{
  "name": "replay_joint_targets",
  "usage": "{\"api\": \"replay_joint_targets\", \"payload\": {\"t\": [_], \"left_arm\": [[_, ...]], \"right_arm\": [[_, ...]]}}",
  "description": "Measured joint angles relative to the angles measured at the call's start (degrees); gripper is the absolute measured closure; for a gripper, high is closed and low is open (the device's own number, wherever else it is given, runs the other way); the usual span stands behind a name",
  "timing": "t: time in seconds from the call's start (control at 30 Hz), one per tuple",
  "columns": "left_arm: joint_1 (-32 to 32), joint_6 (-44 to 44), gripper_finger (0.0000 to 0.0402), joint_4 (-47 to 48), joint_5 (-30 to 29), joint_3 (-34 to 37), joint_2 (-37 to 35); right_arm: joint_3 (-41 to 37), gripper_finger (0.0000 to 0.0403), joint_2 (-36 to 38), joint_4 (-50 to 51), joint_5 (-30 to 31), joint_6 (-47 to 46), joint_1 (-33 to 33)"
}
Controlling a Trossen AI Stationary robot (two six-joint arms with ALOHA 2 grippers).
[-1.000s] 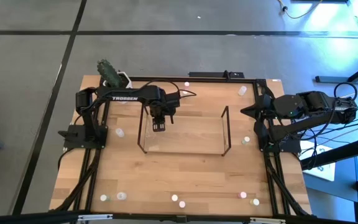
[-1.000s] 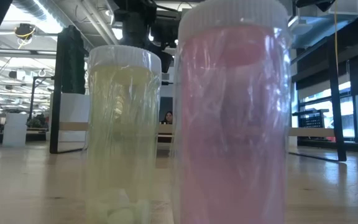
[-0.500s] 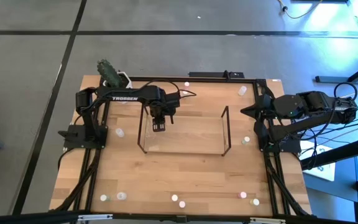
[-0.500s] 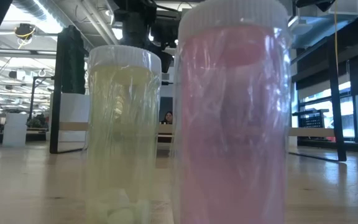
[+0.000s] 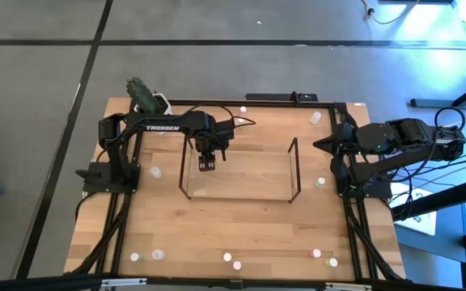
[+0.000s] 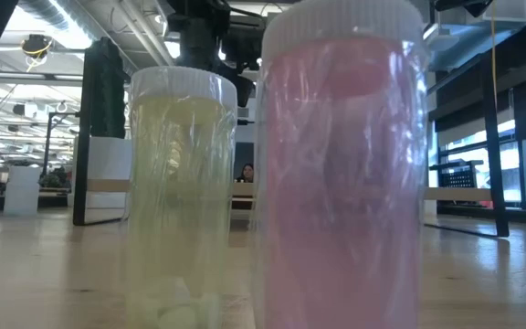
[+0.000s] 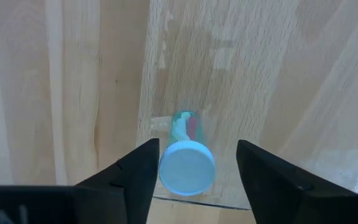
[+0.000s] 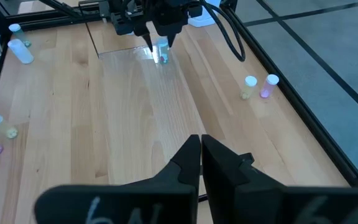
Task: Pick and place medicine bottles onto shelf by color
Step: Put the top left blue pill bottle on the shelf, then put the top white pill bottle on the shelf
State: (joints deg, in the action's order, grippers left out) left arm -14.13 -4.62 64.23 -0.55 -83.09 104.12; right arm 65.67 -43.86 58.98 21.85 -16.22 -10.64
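Note:
The shelf (image 5: 239,170), a clear rack with dark wire ends, stands mid-table. On its clear surface (image 7: 241,74) a greenish medicine bottle (image 7: 187,163) with a pale cap stands upright on its base. My left gripper (image 7: 197,165) points down over it, open, with one finger on each side of the cap and a gap on one side only. The same bottle (image 8: 160,51) shows under that gripper (image 8: 159,38) in the right wrist view. My right gripper (image 8: 200,144) is shut and empty, raised at the table's right side (image 5: 322,144).
Loose bottles lie around the table: near the front edge (image 5: 227,258) (image 5: 158,254) (image 5: 332,261), at the left (image 5: 157,172), right (image 5: 320,183) and far side (image 5: 243,109). A yellowish bottle (image 6: 181,192) and a pink one (image 6: 341,164) fill the low view. A potted plant (image 5: 144,95) stands far left.

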Motion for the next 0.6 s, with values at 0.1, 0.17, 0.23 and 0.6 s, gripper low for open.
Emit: {"api": "replay_joint_targets", "payload": {"t": [0.1, 0.17, 0.23, 0.6], "left_arm": [[0.0, 0.0, 0.0166, 0.0, 0.0, 0.0, 0.0], [0.0, 0.0, 0.0155, 0.0, -0.9, 0.0, 0.0], [0.0, 0.0, 0.0149, -0.1, -2.2, 0.0, 0.0], [0.0, 1.2, 0.0146, 1.3, -2.7, -1.0, -1.2]], "right_arm": [[0.0, 0.0385, 0.0, 0.0, 0.0, 0.0, 0.0], [0.0, 0.0385, 0.0, 0.0, 0.0, 0.0, 0.0], [0.0, 0.0385, 0.0, 0.0, 0.0, -0.1, 0.0], [0.0, 0.0385, 0.0, 0.0, 0.0, 0.0, 0.0]]}}
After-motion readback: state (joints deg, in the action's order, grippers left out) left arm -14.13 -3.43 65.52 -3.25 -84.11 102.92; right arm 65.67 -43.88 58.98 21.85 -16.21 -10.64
